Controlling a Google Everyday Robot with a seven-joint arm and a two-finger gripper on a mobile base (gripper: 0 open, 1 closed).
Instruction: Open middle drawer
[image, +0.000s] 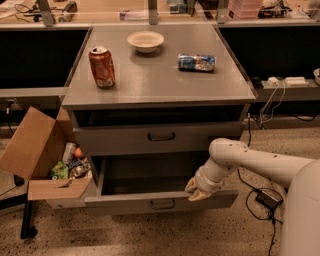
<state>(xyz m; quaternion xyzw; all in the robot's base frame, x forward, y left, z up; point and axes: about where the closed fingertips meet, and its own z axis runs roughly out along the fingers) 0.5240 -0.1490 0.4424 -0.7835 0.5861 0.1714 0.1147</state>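
The flat grey metal cabinet top lies above and beyond the cream gripper, which sits low at the cabinet's front right. On the top, an upright red soda can stands up and well left of the gripper. A shallow cream bowl sits farther back. A crushed blue-and-white can lies on its side almost straight above the gripper.

White tubular arm, ribbed wrist, tan claw at middle drawer rim
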